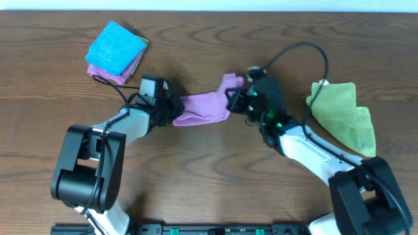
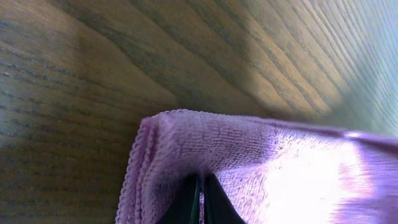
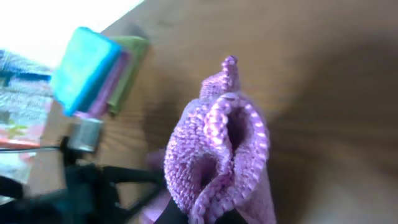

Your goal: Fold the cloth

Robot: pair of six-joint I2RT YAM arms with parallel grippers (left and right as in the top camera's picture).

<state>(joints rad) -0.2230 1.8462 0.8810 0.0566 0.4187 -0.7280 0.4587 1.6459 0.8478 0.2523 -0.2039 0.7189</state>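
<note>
Overhead, a purple cloth is being held between the two arms at the middle of the desk, stretched from left to right and partly resting on the wood. Its left end is being pinched by the left jaws, which are closed down to a thin slit on a folded edge. In the left wrist view the hemmed corner of the cloth is curling over just above the dark finger tips. Its right end is being gripped by the right jaws, closed tightly on a bunched-up part. In the right wrist view that bunch is being held clear of the desk, its stitched edges rolling together into a loop. A stack of folded cloths, with a blue one on top and purple and green ones beneath, is lying at the far left of the desk, well apart from the purple cloth. A crumpled green cloth is lying at the right, beside the right arm, with a black cable running by its left edge.
</note>
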